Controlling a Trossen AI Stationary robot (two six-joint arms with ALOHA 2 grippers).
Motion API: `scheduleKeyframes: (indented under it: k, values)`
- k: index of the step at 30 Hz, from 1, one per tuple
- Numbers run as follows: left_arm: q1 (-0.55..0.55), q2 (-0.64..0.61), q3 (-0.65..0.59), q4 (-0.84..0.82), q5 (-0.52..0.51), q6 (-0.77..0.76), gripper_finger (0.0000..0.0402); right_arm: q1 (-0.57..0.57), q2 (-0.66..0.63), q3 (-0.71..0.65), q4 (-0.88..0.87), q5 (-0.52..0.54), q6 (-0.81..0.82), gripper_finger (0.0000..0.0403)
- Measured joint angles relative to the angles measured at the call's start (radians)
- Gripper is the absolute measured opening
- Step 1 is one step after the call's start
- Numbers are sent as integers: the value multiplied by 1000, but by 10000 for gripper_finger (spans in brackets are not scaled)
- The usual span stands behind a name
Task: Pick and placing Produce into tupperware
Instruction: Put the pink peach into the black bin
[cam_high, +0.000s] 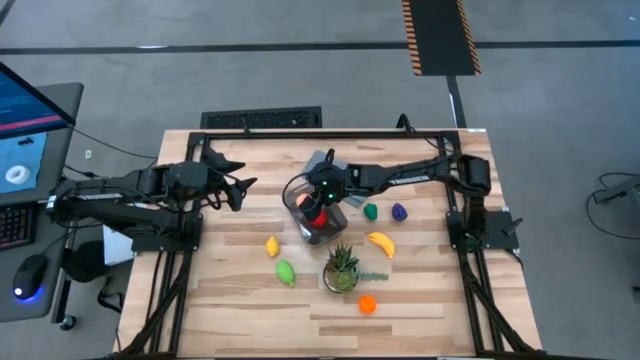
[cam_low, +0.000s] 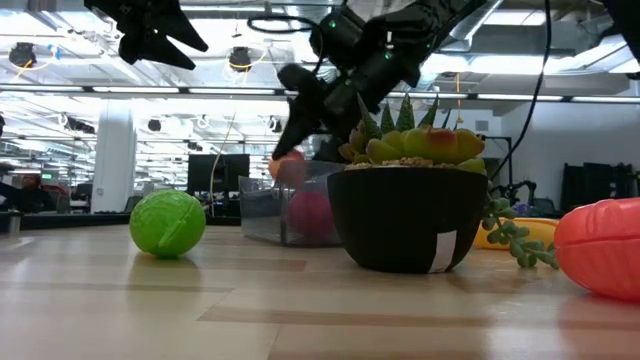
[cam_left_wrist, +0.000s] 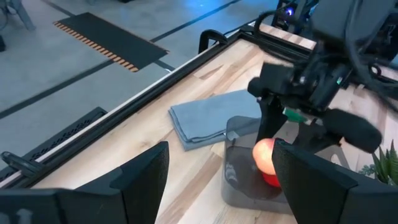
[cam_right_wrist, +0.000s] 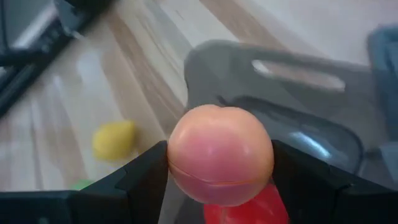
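Peach-coloured fruit is hanging clamped in the right gripper over the tub; lowering before release should stop bouncing. Left gripper is waiting left, fingers apart.

Peach above clear tub, red fruit inside

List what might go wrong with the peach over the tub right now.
1. The right pincer holds the round peach above the tub, close to one wall; released off-centre, it may clip the rim and roll away.
2. A red fruit already lies below; the peach could bounce off it.
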Motion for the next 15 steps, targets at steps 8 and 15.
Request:
scheduleKeyframes:
  k: [8,15]
  values:
    - [0,0,0,2,0,0,273,6,8,3,23,0,-8,282]
    - [0,0,0,2,0,0,273,5,17,4,35,-1,-17,282]
